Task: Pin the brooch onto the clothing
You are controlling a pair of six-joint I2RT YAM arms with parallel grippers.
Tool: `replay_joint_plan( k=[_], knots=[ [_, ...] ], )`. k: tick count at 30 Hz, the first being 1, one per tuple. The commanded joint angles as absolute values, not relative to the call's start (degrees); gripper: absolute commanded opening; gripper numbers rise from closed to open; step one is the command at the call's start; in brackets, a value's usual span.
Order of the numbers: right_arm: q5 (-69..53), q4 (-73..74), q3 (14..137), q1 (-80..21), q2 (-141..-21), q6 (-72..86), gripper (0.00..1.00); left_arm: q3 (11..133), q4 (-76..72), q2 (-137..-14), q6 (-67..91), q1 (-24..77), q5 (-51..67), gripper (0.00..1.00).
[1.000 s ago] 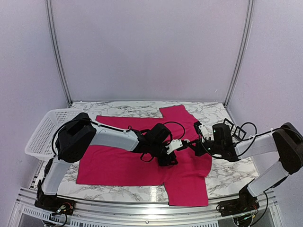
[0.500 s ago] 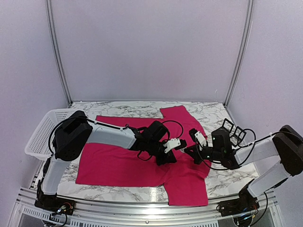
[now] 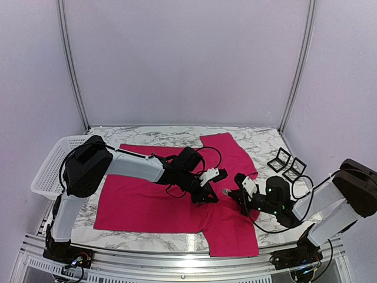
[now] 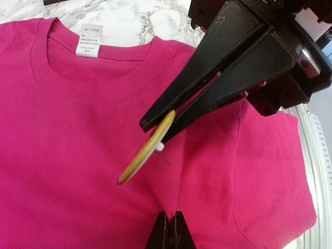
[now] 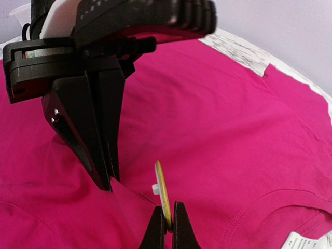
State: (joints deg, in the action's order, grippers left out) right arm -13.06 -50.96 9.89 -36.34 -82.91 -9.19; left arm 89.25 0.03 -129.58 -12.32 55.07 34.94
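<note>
Since a second ago the right arm has moved toward the near side, uncovering two black square frames [image 3: 287, 162] on the marble table [image 3: 165, 135]. The left fingers [image 4: 160, 233] have clamped onto a raised fold of the soft crimson-pink T-shirt [image 3: 147, 197], which lies spread mid-table. The right fingers [image 5: 154, 231] are clenched on the rim of the thin, round yellow brooch [image 4: 146, 150], held edge-on over the chest fabric beside that fold, well short of the white neck label [image 4: 89, 40].

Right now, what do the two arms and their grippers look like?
The left arm and right arm have white link shells, bulky black joint housings and black cables looping at the wrists. The left gripper and right gripper each have two slim, tapered black fingers with a white block behind.
</note>
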Motion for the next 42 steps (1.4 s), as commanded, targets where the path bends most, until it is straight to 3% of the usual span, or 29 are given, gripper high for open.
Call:
replay_joint_plan(
  k=[1,17,35,36,39,42],
  knots=[
    [-7.9,-58.1,10.1,-39.0,-85.5,-11.6,0.0,88.6,-1.8,-126.1,-10.6,55.0,38.8,0.0],
    [-5.6,-59.3,10.4,-43.5,-90.4,-14.2,0.0,87.3,-4.0,-124.9,-8.8,54.5,40.4,0.0],
    [-19.5,-64.3,8.7,-42.5,-88.0,-10.4,0.0,85.4,-3.7,-124.3,-10.2,54.1,38.2,0.0],
    [-20.4,-64.9,8.6,-42.2,-88.1,-9.6,0.0,85.1,-3.5,-124.0,-10.5,54.0,37.9,0.01],
    [-21.5,-65.5,8.4,-41.3,-88.3,-8.2,0.0,84.2,-3.4,-123.0,-11.7,53.9,37.6,0.22],
    [-22.5,-65.0,8.5,-40.5,-88.3,-7.5,0.0,83.7,-2.3,-121.7,-13.1,53.7,37.2,0.32]
  ],
)
